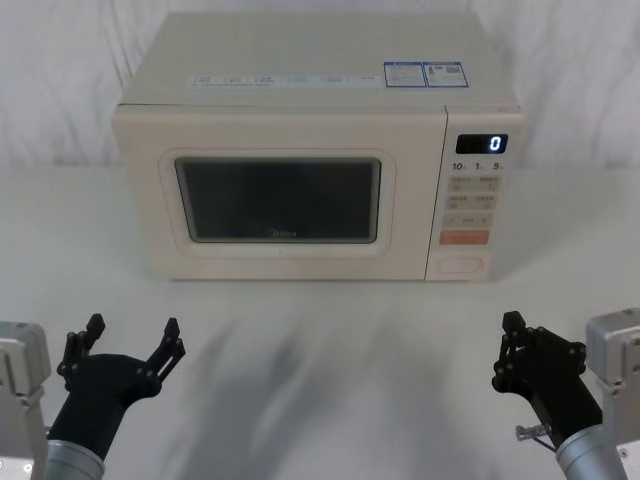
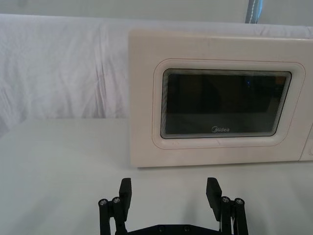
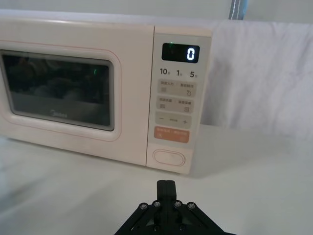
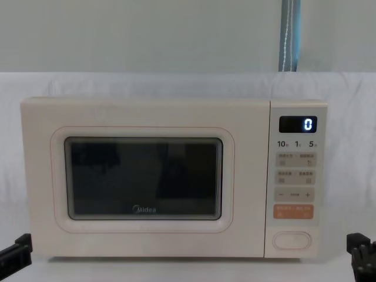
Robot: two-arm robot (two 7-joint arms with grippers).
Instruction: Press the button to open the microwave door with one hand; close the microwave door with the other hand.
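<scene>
The button [image 1: 462,265], a cream oval at the foot of the control panel, lies below the orange key [image 1: 464,238]. The microwave [image 1: 300,70] stands centred on the white table [image 1: 330,340], its door [image 1: 275,200] shut, marked "Midea"; its display [image 1: 482,143] reads "0". Left gripper [image 1: 132,342] spread open, right gripper [image 1: 508,350] pinched closed, both near, touching nothing.

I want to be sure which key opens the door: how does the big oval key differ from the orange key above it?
The cream pill-shaped oval button is plain and blends with the panel; the orange rectangular key stands out and carries small print. The oval one sits lowest on the cream microwave, the orange one just above it. The oval one is taller and rounded, the orange one flat-edged. Both span about the same width.
</scene>
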